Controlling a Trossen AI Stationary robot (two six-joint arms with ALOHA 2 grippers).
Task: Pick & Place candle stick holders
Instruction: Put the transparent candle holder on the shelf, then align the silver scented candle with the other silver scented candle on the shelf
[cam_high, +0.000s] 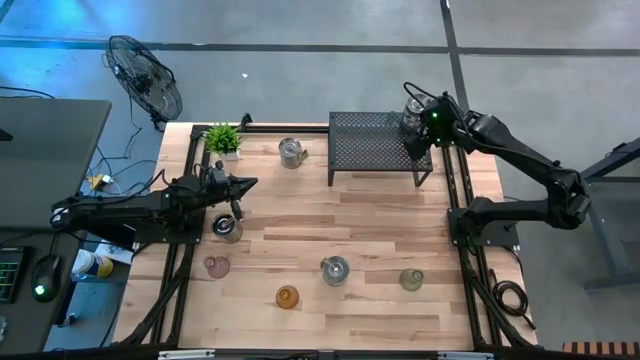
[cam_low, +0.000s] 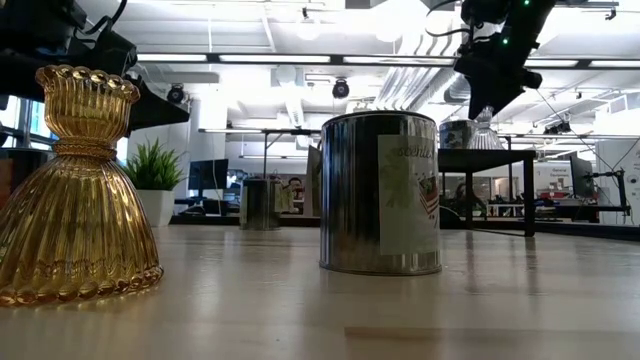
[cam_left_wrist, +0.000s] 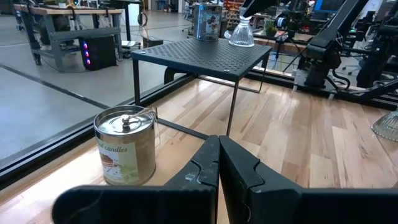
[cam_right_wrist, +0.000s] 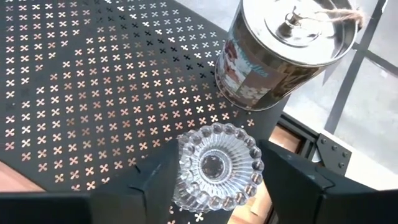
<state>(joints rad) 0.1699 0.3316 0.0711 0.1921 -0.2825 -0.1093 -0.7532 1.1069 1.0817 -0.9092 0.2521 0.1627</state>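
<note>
A clear ribbed glass candle stick holder stands upright at the right edge of the black mesh rack, next to a tin candle. My right gripper hangs over it from above, open, with one finger close on each side. On the table stand further holders: a pink one, an amber one and a greenish one. My left gripper waits shut and level at the table's left side. My right gripper has its fingers slanting down from above, close beside the holder's two sides. I cannot tell whether they touch the glass. The holder stands on its base on the rack.
Three more tin candles stand on the table, one at the far middle, one at the left side and one near the front. A green potted plant sits at the far left. Black frame rails run along the table's left and right sides.
</note>
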